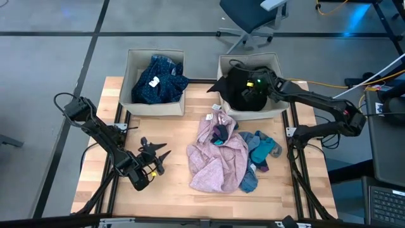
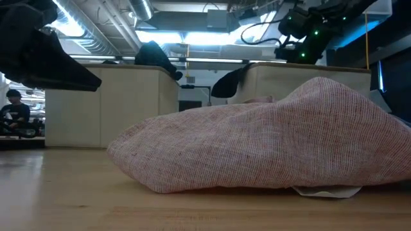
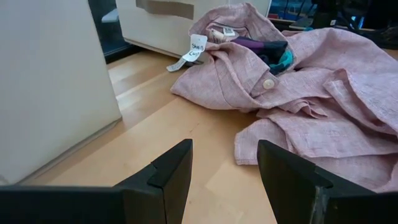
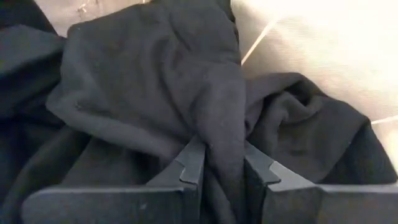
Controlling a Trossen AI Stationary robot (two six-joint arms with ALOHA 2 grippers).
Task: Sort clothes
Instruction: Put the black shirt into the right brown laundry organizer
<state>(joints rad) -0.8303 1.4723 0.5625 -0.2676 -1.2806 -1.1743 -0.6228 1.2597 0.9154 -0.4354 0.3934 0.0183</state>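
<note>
My right gripper (image 4: 222,163) is pinched on a fold of the black garment (image 4: 149,93), the two fingers nearly together with only that ridge of cloth between them. I am hanging over the right-hand bin (image 1: 273,109) at the far side of the table, and most of the black garment already lies inside it, though a flap droops over the bin's left wall toward the middle. To finish this step well I judge I should lower a little so the cloth settles, part my fingers fully, and lift straight up so the fold does not drag back out with me; that hanging flap could pull the piece over the rim if I sweep sideways.

My left gripper (image 3: 222,163) waits low over the near left of the table, fingers apart and holding nothing, pointed toward the pink shirt (image 1: 218,155). That shirt is spread in the middle of the table with a small dark and teal piece (image 1: 220,134) resting on its far part, and a white tag (image 3: 197,46) lies beside its collar. Just to its right sits a bunch of blue-teal pieces (image 1: 259,152), touching the shirt's edge. The left-hand bin (image 1: 134,109) at the far side holds the navy dotted piece (image 1: 158,81).
</note>
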